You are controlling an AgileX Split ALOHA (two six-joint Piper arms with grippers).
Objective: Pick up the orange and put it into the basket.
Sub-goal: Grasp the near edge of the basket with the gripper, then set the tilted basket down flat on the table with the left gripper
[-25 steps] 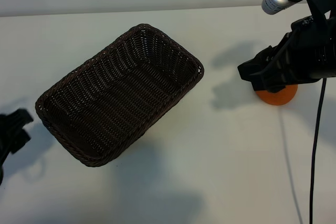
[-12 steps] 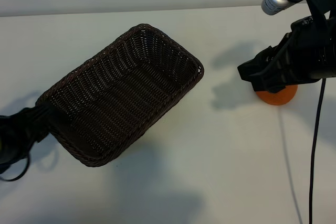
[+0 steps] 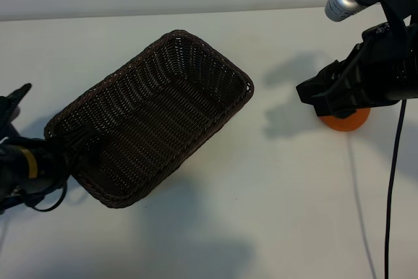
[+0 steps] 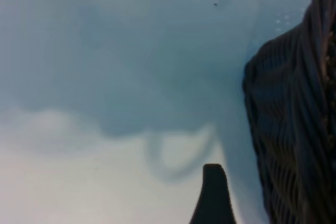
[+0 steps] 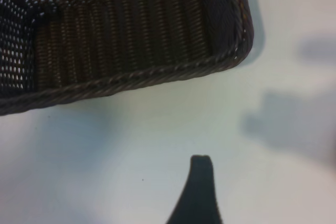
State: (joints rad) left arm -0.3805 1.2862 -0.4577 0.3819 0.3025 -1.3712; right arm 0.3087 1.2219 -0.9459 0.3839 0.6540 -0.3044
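I hover my right gripper, fingers apart, over the orange; left gripper, fingers apart, reaches toward the basket.

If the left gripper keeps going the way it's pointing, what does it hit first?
Most likely the basket. The left gripper sits open at the basket's near-left corner, aimed toward its rim and wall. Depth is hard to judge, so it may touch the table beside it first.

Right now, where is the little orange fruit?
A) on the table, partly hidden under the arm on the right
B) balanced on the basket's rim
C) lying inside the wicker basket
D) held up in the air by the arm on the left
A: the orange sits on the white table, half covered by the right gripper, well clear of the basket.
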